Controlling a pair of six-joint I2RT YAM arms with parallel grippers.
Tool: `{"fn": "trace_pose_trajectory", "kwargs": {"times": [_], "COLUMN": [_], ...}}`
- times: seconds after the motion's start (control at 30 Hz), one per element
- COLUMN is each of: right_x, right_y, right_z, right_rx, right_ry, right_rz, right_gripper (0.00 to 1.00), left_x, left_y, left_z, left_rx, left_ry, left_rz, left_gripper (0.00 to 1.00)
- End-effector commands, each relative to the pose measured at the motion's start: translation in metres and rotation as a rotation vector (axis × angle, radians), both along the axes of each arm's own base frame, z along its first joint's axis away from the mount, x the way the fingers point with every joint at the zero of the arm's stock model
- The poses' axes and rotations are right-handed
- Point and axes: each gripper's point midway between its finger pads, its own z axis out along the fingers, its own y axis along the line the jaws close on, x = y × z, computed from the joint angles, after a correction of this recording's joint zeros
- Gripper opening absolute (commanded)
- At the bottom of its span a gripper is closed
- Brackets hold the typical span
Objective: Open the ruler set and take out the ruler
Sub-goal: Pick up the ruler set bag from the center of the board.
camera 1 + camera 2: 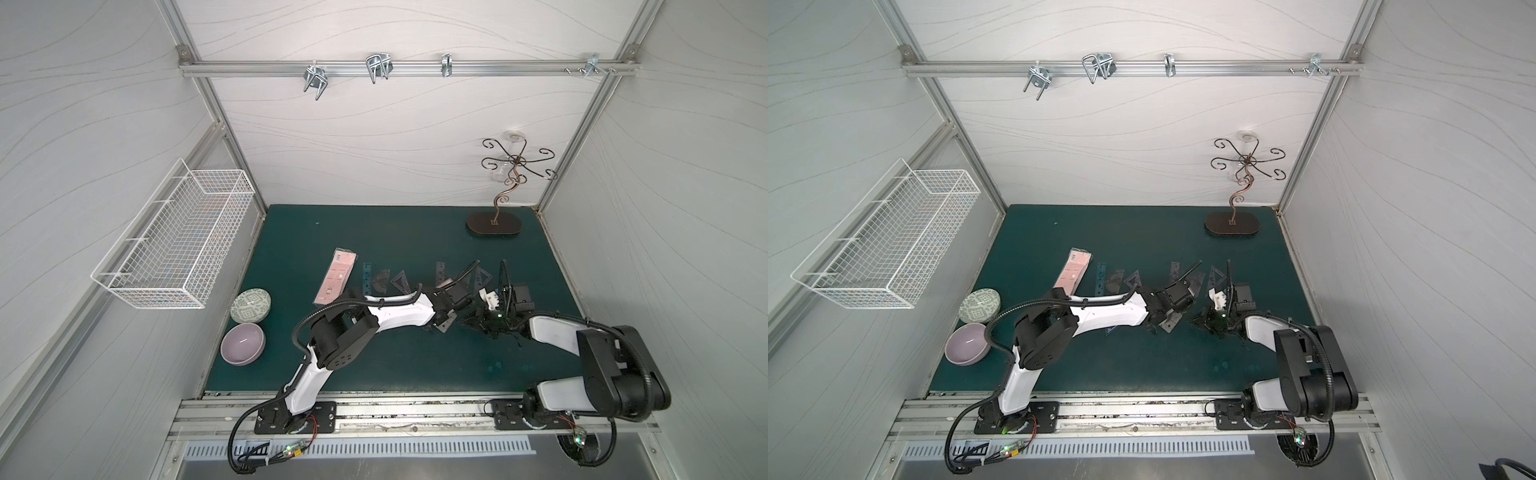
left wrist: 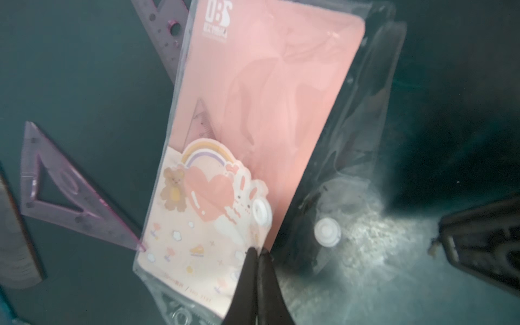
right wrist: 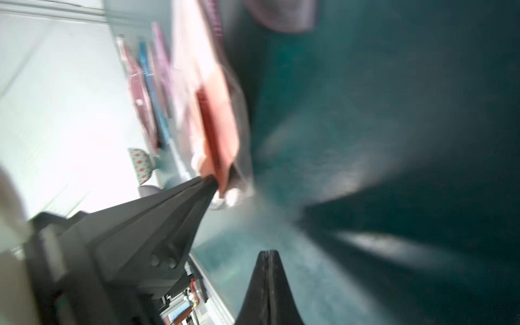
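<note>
The ruler set (image 2: 267, 98) is a clear snap pouch around a pink card. In the left wrist view its clear flap (image 2: 326, 232) lies open to one side. My left gripper (image 2: 257, 250) is shut on the pouch's edge beside the white snap (image 2: 261, 211). A pink triangle ruler (image 2: 200, 123) shows inside the pouch. In the blurred right wrist view the left gripper (image 3: 209, 180) holds the pouch (image 3: 216, 126) edge-on. My right gripper (image 3: 268, 253) is shut, with nothing visible between its fingers. In both top views the two grippers (image 1: 442, 326) (image 1: 478, 322) meet mid-mat, and the arm hides the pouch.
Loose rulers lie on the green mat: a purple triangle (image 2: 64, 194), a purple straight ruler (image 2: 166, 33) and a blue ruler (image 1: 366, 279). Another pink package (image 1: 336, 276) lies further left. Two bowls (image 1: 251, 305) (image 1: 242, 344), a wire basket (image 1: 174, 237) and a hook stand (image 1: 494, 224) line the edges.
</note>
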Motion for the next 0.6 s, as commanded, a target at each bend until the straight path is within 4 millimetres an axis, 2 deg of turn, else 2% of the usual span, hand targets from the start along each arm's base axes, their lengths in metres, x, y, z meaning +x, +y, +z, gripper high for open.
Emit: {"fn": "trace_pose_trajectory", "kwargs": {"times": [0.0, 0.17, 0.33, 0.57], "right_x": [0.004, 0.006, 0.011, 0.019], "right_y": [0.006, 0.012, 0.014, 0.026], "right_z": [0.042, 0.103, 0.124, 0.166], "right_rx": [0.072, 0.148, 0.147, 0.099], "right_ry": [-0.090, -0.243, -0.280, -0.397], "right_rz": [0.018, 0.029, 0.036, 0.077], "right_gripper": [0.00, 0.00, 0.00, 0.00], "left_x": [0.009, 0.000, -0.005, -0.003], "left_y": [-0.008, -0.012, -0.014, -0.008], "left_z": [0.046, 0.072, 0.088, 0.079], "left_rx": [-0.087, -0.158, -0.190, -0.135], "left_ry": [-0.053, 0.008, 0.021, 0.020], "left_rz": [-0.017, -0.058, -0.075, -0.078], "left_gripper": [0.00, 0.00, 0.00, 0.00]}}
